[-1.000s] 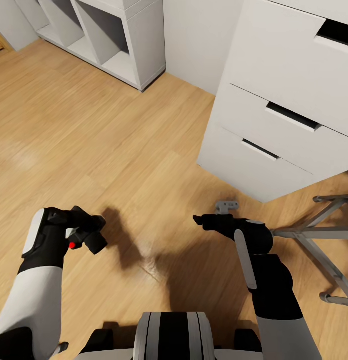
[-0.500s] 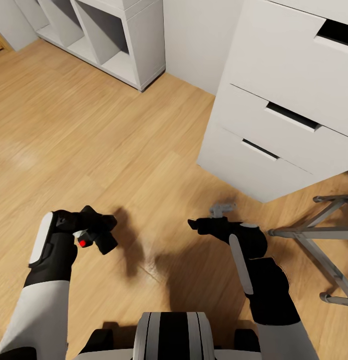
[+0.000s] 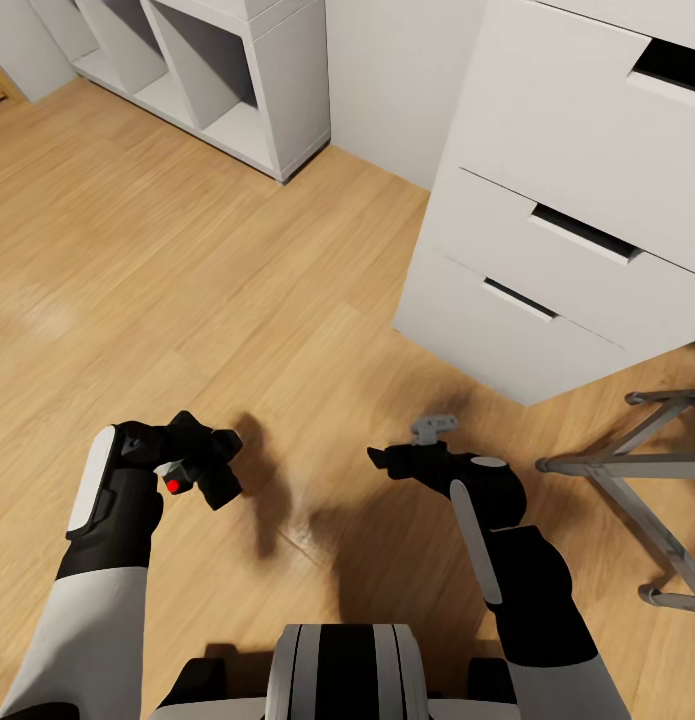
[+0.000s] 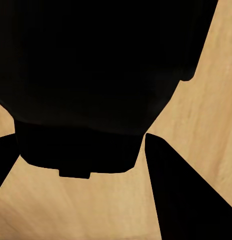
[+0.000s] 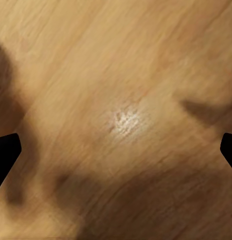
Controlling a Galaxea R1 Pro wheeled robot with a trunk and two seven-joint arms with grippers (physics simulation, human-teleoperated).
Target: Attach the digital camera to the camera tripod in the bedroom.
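**Bedroom floor, camera carried in the left gripper: items on hand**

- Digital camera [image 3: 192, 478], one. Small, black, boxy, with one red button showing. It is off the floor at the near left, held by the left gripper [image 3: 202, 462], whose fingers are closed against its body. In the left wrist view the camera [image 4: 96, 80] sits as a dark block between the two finger tips. Judged rigid and light, a hard shell that could slip if the hold eases. The body's flat sides look like the sound place to grip, clear of the button and of whatever face must meet the tripod head.

- Right gripper [image 3: 379, 460], one. Nothing is in it. The right wrist view shows its two tips far apart at the edges, with bare floor [image 5: 121, 120] between them.

- Camera tripod [image 3: 637, 470], one, at the near right edge. Silver legs show splayed low over the floor. I count two or three; the head lies beyond the picture's edge. Judged stiff metal, but light enough to tip if pushed at the top.

- Small grey bracket [image 3: 434, 426], one, just beyond the right gripper. What it belongs to cannot be told.

- White drawer unit [image 3: 547, 260], one, far right, three drawer fronts visible.

- White cube shelves [image 3: 217, 80], one unit, far left.
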